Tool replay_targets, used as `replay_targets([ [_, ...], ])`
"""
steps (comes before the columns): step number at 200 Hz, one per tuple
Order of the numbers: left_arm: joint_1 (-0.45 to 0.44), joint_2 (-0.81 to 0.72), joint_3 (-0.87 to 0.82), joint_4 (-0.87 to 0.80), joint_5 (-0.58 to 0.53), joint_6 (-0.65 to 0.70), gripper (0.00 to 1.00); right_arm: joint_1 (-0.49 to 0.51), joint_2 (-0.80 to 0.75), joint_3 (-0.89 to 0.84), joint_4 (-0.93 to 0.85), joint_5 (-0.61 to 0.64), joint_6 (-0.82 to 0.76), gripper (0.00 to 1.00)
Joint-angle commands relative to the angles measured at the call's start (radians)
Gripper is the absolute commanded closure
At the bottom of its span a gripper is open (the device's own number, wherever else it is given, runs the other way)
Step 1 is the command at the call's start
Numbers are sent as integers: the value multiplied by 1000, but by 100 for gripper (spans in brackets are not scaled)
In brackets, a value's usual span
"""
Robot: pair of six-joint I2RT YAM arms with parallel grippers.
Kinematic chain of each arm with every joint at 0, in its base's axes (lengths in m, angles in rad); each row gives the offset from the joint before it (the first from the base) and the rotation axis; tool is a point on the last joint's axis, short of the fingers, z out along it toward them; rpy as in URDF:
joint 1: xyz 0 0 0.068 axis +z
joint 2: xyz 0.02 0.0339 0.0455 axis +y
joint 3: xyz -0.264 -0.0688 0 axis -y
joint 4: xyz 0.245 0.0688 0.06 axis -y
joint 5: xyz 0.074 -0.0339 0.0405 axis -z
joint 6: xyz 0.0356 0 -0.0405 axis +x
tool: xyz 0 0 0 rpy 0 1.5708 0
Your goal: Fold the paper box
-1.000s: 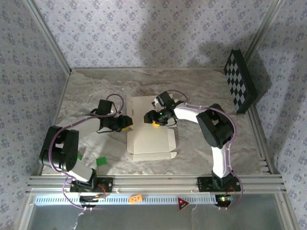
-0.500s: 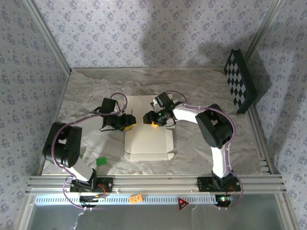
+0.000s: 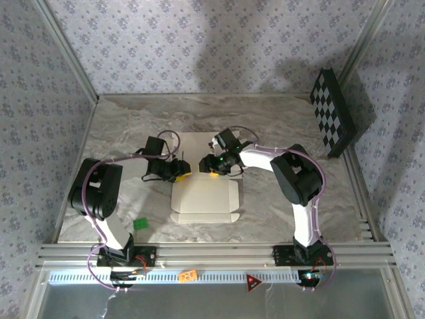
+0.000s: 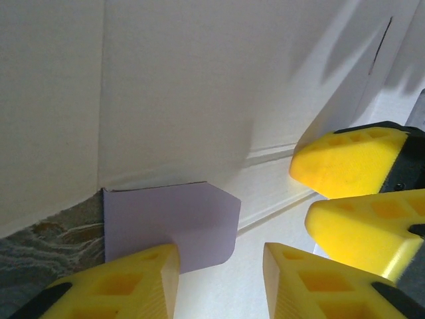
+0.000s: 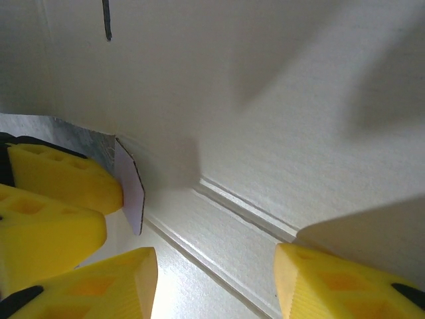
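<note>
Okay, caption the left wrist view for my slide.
Open left gripper at a lavender flap of the cream paper box, right gripper alongside.

Cameras: one overhead, two wrist.
Top external high behind the bases, looking down on whole table (image 3: 119, 133); wrist views very near, facing each other across the paper box (image 3: 204, 194) crease, right gripper (image 4: 302, 193) from left wrist, left gripper (image 5: 114, 212) from right.

1. Table (image 3: 113, 133): marbled grey-beige top, with patterned walls at the left, far and right sides.
2. Paper box (image 3: 207, 197): an unfolded sheet on the table about mid-way, cream-white side up, small flaps along its near edge.
3. Small green piece (image 3: 139, 224): on the table front-left, apart from the sheet.
4. Checkerboard panel (image 3: 332, 113): black-and-white, far-right edge, tilted against the right wall.
</note>
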Motion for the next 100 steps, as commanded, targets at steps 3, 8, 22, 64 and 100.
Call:
replay_targets([
  [3, -9, 35, 34, -47, -27, 7, 65, 11, 18, -25, -35, 4, 7, 50],
  [8, -9, 40, 37, -62, -36, 11, 66, 11, 18, -26, -36, 5, 6, 51],
  [22, -11, 52, 47, -103, -60, 26, 69, 9, 15, -28, -38, 10, 4, 51],
  [64, -33, 82, 80, -229, -156, 69, 73, 8, -4, -32, -62, 36, -12, 52],
  [100, -78, 88, 72, -274, -218, 66, 74, 10, -27, -45, -91, 68, -32, 52],
])
